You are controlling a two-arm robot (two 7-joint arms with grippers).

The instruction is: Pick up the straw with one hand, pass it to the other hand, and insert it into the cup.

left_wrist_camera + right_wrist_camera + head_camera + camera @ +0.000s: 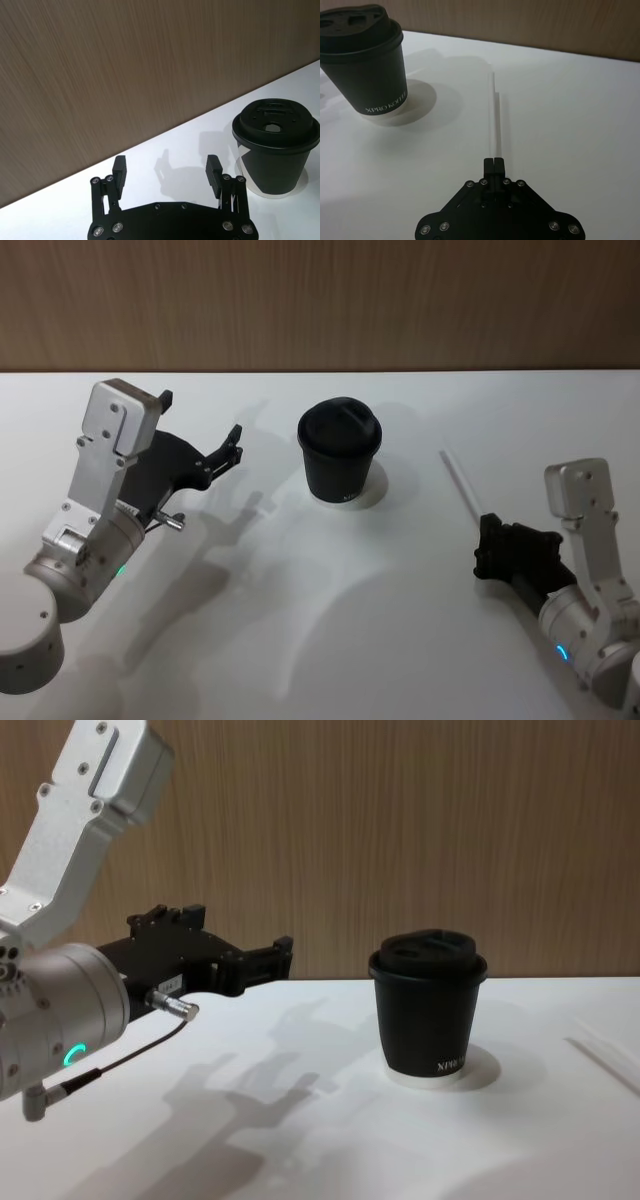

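The black lidded cup (pixel 340 455) stands upright at the table's middle, on a white base ring. The white straw (pixel 460 483) lies to its right, pointing away from me. My right gripper (pixel 486 525) is at the straw's near end; in the right wrist view the right gripper (pixel 493 162) is shut on the tip of the straw (pixel 493 115), with the cup (pixel 370 75) off to one side. My left gripper (pixel 200 422) hovers left of the cup, open and holding nothing. In the left wrist view its fingers (pixel 119 171) are spread wide, with the cup (pixel 274 160) beyond.
The white table (pixel 320 620) ends at a wooden wall (pixel 320 300) behind the cup. A thin black cable with a metal plug (pixel 175 1007) hangs from the left wrist. In the chest view the cup (pixel 428 1010) stands centre right and the straw (pixel 605 1058) shows faintly at the far right.
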